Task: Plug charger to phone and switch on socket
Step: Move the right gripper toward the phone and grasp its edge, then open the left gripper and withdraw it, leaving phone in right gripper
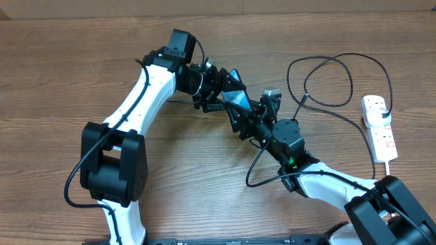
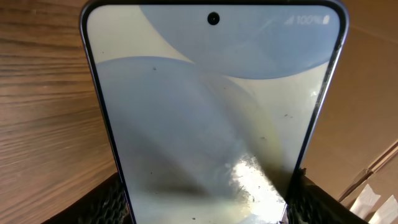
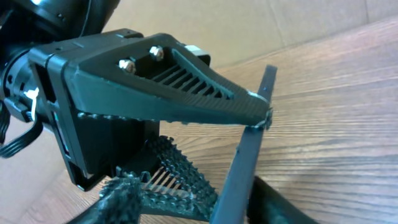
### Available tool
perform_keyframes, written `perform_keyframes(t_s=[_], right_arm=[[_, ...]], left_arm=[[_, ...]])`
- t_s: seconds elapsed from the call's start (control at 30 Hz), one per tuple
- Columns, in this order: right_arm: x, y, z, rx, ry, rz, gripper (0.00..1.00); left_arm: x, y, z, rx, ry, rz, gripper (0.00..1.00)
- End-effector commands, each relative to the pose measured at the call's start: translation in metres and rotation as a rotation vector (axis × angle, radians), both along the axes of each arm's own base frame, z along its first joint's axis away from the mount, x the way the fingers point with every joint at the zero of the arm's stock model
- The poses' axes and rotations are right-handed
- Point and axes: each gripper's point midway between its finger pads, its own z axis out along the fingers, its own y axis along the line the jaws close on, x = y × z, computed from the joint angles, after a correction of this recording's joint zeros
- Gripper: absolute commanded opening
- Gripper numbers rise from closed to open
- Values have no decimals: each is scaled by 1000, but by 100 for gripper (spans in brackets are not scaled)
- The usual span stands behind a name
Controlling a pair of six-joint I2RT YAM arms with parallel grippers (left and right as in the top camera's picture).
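We have the phone [image 1: 236,96] lifted off the table [image 1: 68,61], above its middle. It is held in the left gripper [image 1: 221,92], whose jaws are closed on its two long sides. In the left wrist view its pale blue-grey screen fills the frame, standing up out of the gripper, with a ribbed pad [image 2: 111,202] against each side at the bottom. The right gripper [image 1: 248,117] meets the phone from the opposite side, so the two arms come together over the table. From the right wrist we see the phone edge-on as a thin dark bar, running under the tip of one of the left gripper's fingers [image 3: 186,93]. The right gripper's jaws stand partly apart with that thin edge between them, but we cannot tell whether they touch or clamp it. The charger cable [image 1: 289,73] lies in loose loops on the table to the right of the arms and runs across to the white power strip [image 1: 379,126] near the table's right edge. Another loop curls beside the right arm. We cannot make out the cable's small plug.
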Motion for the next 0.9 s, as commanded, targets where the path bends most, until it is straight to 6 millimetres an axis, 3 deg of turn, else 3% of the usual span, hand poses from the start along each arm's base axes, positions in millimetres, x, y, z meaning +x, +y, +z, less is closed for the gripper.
perform_keyframes(t_s=[0.0, 0.23, 0.43, 0.87], right_arm=[[5, 3, 7, 7, -18, -10, 49], [4, 2, 1, -5, 1, -9, 37], [4, 3, 1, -5, 1, -8, 22], [1, 7, 5, 19, 0, 18, 4]], left_arm=[[1, -13, 12, -45, -7, -17, 39], [-1, -15, 12, -42, -6, -22, 40], [0, -14, 11, -34, -11, -22, 40], [0, -12, 7, -10, -12, -14, 41]])
